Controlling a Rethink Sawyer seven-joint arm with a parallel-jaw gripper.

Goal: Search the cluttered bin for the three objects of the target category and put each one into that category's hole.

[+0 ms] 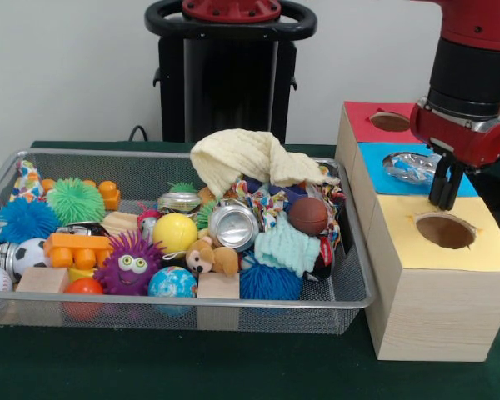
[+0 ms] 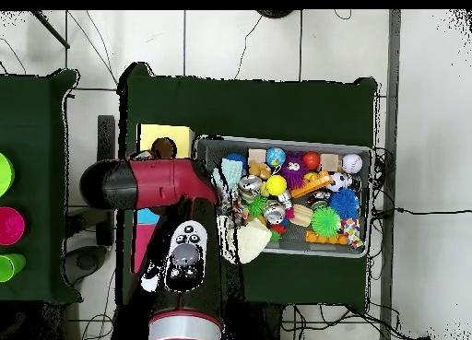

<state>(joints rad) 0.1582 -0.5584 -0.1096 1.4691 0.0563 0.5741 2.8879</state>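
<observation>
My gripper [image 1: 444, 193] hangs over the wooden box, between the blue top [image 1: 373, 175] and the yellow top [image 1: 483, 250], and holds nothing. A crushed silver can [image 1: 408, 167] lies at the blue top's hole, just left of the gripper and apart from it. The red hole [image 1: 390, 122] and yellow hole [image 1: 445, 230] show nothing inside. Another silver can [image 1: 233, 225] lies in the wire bin [image 1: 233, 304], and a third [image 1: 179, 202] sits further back. In the overhead view the arm [image 2: 157, 184] hides the gripper and most of the box; only the yellow top [image 2: 152, 134] and parts of the blue and red tops show.
The bin [image 2: 369, 198] also holds a yellow cloth [image 1: 246, 158], spiky balls, a purple monster toy [image 1: 132, 265], a teddy bear [image 1: 210, 258], balls, wooden and plastic blocks. The box stands right against the bin's side. Coloured cups [image 2: 7, 224] sit on a separate table.
</observation>
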